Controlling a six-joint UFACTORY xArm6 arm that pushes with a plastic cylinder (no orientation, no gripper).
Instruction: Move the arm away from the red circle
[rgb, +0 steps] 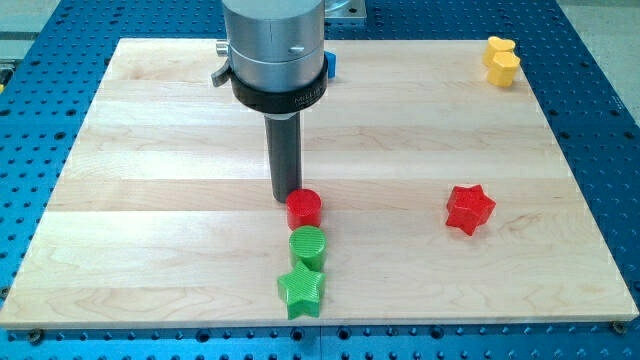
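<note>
The red circle sits near the middle of the wooden board, a little below centre. My tip is at the end of the dark rod, just to the upper left of the red circle, touching or almost touching its edge. A green circle lies right below the red circle. A green star lies right below the green circle, near the board's bottom edge.
A red star lies to the right of the red circle. A yellow block sits at the board's top right corner. A blue block shows partly behind the arm's grey body at the top.
</note>
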